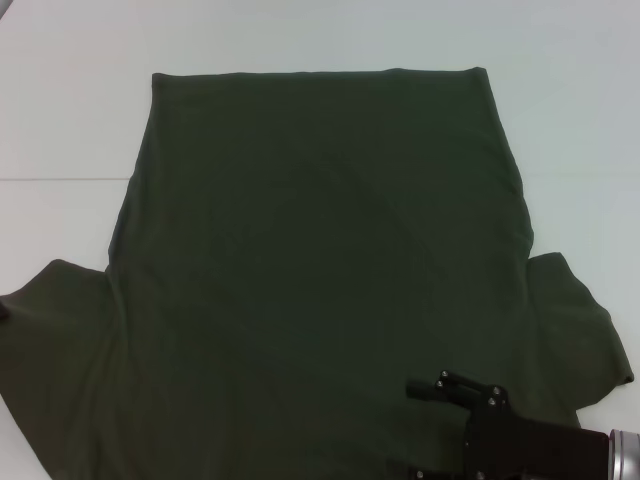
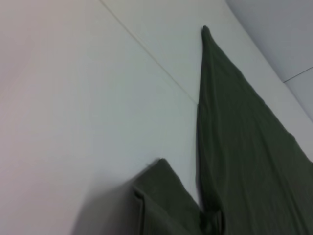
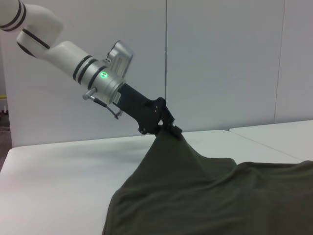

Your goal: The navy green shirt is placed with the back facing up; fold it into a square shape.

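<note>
— How far along was the fold?

— Barely begun, by my reading. The navy green shirt [image 1: 320, 250] lay spread on the white surface [image 1: 60, 100], plain back up, its straight hem on the side away from the robot and both sleeves fanned out at the shirt's near corners. No edge had been turned over onto the body, so nothing like a square showed yet.

— And the grippers?

— The left gripper [image 3: 170, 130] stood at the shirt's left edge with its fingers closed on a pinch of cloth, which rose to it in a small peak above the rest of the shirt (the right wrist view showed this best; the head view did not show that gripper clearly). The right gripper [image 1: 428, 428] sat low over the shirt's near right part, inboard of the right sleeve [image 1: 580, 330], its fingers spread apart with cloth showing between them, holding nothing.

— So what was left?

— Practically all of it, I'd judge: the sleeves and sides brought in, then the length doubled over.

— Any writing or labels?

— None that could be read. The shirt's upper face was bare, with no tag in sight. The only mark was a small green light [image 3: 103, 75] on the left arm's wrist, above the shirt.
</note>
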Robot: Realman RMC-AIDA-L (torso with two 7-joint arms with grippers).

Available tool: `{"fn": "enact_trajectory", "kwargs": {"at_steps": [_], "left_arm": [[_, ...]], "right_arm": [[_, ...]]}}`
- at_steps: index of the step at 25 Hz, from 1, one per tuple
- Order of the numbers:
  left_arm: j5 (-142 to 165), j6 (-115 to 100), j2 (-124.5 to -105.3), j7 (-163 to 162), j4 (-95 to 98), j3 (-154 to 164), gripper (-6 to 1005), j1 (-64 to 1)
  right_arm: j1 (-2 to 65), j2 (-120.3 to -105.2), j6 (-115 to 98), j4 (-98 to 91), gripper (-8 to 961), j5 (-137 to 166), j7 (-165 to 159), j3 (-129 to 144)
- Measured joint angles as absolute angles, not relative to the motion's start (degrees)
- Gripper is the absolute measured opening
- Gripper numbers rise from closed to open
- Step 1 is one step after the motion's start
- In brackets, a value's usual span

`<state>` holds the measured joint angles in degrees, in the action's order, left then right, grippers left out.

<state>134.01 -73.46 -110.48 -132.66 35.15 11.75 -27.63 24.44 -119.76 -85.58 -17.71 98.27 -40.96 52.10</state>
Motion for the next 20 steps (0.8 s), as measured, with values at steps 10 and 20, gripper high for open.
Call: {"fn": "enact_trajectory", "kwargs": {"at_steps": [10,20], "left_arm": [[127.02,-74.38,-109.88,-132.27,37.36,11.53,38,-23.99],[127.06,-73.95,-110.21,-132.00,36.94,13.05,38,-24.05]], "right_arm": [[24.25,-119.95,-85.69,-17.75,896,97.83,-40.95,51.13],[24.80,-120.03,-86.01,-17.75,897,97.75,-40.97,50.96]]}}
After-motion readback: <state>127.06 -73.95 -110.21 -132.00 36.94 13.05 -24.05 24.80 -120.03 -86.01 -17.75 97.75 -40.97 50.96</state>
